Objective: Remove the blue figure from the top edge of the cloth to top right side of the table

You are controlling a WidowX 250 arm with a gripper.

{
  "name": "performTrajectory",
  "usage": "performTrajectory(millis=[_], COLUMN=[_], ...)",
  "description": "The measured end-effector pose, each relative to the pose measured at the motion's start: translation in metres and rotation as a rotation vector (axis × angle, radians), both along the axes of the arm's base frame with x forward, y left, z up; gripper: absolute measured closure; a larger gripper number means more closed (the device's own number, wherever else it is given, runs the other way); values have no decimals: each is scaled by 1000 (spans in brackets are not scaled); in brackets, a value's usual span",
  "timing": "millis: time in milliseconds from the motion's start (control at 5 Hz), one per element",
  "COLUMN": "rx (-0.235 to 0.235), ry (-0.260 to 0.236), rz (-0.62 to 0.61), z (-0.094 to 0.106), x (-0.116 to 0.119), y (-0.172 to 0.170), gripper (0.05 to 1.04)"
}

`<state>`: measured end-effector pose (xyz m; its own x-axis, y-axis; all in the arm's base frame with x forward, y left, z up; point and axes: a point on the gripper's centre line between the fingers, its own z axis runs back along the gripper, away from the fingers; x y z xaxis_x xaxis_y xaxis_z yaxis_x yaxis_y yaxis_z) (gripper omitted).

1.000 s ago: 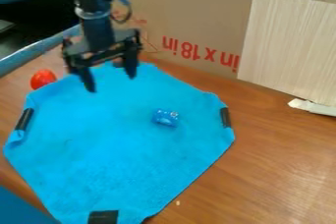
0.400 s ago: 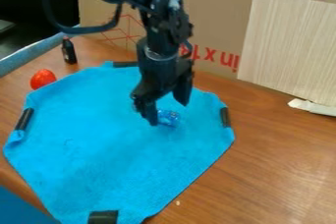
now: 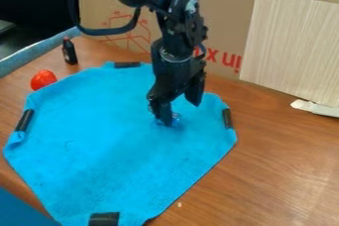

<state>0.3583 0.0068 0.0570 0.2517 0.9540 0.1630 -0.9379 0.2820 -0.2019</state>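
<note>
- a brown wooden table (image 3: 278,165), reaching out to both sides of the jaws
- a blue cloth (image 3: 119,145), spread on the table under the jaws
- a rounded red thing (image 3: 43,79), left of the jaws, by the cloth's edge
- a dark little bottle (image 3: 69,52), upright, left of the jaws and farther back
- a pale speck (image 3: 179,204), well nearer the camera than the jaws

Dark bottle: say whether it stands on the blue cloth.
No, the dark bottle stands upright on the wooden table, outside the blue cloth.
</note>
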Motion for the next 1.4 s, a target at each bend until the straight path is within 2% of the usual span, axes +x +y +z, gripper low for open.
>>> performTrajectory(millis=[200, 400, 800, 1000, 1200, 1400], rx=[15, 6, -7, -7, 17, 5], ry=[2, 6, 86, 93, 89, 102], rz=[11, 39, 150, 143, 91, 65], z=[-2, -2, -19, -20, -21, -18], x=[4, 3, -21, -22, -22, -24], y=[8, 16, 17, 15, 14, 10], gripper=[83, 84, 84, 111, 383, 673])
